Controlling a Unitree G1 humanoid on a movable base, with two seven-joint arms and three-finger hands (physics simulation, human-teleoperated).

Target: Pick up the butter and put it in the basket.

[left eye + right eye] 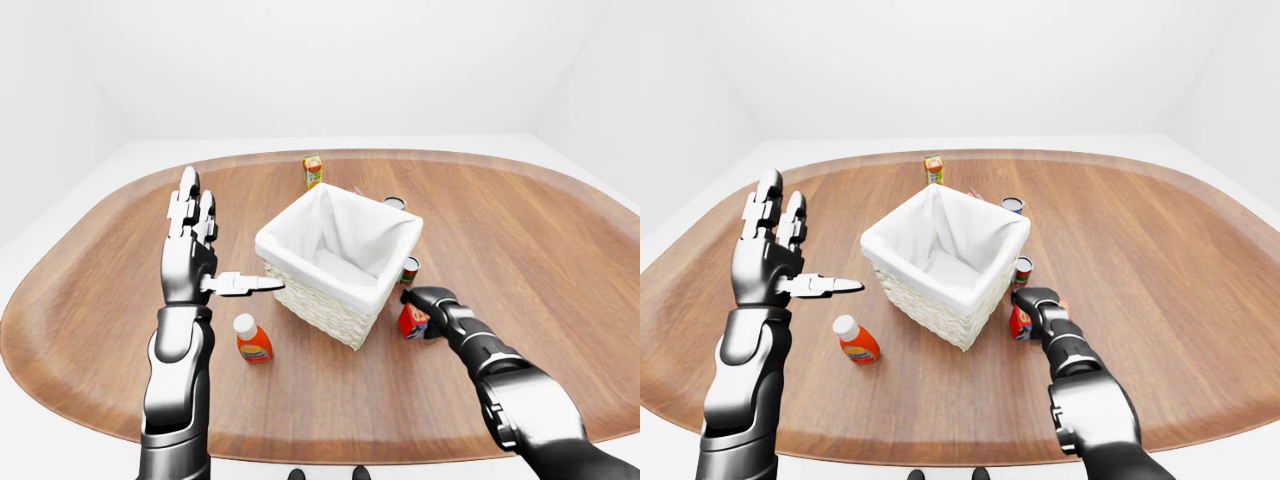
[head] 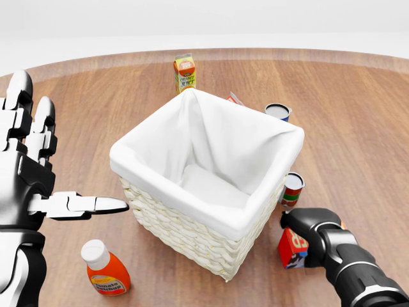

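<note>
The butter (image 2: 291, 247) is a small red box standing on the wooden table just right of the basket's lower corner. My right hand (image 2: 305, 231) is shut round it from the right, low at table level. The basket (image 2: 185, 233) is white wicker with a white cloth liner and stands mid-table, nothing showing inside it. My left hand (image 1: 200, 250) is raised left of the basket, fingers spread upward, thumb pointing at the basket, holding nothing.
A tomato ketchup bottle (image 2: 105, 272) lies below-left of the basket. An orange juice carton (image 2: 184, 72) stands above it. One can (image 2: 278, 112) is at the basket's upper right, another (image 2: 293, 188) sits just above the butter. A red item (image 2: 234, 98) peeks from behind the basket.
</note>
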